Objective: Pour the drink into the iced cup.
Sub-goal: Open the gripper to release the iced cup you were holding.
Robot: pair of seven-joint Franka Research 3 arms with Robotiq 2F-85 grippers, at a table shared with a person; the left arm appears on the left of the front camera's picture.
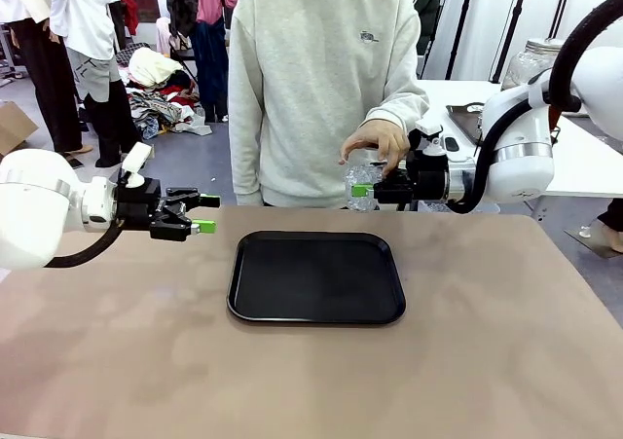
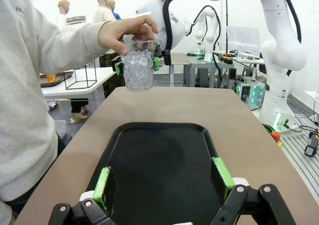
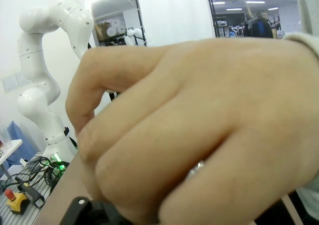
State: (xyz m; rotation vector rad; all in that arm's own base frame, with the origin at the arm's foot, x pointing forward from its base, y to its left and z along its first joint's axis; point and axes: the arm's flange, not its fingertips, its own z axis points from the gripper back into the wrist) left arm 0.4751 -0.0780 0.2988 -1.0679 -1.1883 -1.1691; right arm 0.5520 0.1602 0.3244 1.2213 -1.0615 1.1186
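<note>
Above the table's far edge [image 1: 545, 264], a clear iced cup [image 2: 138, 70] full of crushed ice, held off the surface beyond the black tray [image 1: 316, 276], which lies bare; gripped at the rim by the person's hand [image 1: 380, 142] from above; right gripper [image 1: 362, 190] with green pads on both sides of the cup, whether pressing or loose cannot tell; left gripper [image 1: 204, 213] wide open, holding nothing, level, left of the tray; glass jar [image 1: 533, 61] with metal lid on the white table behind, contents not clear.
</note>
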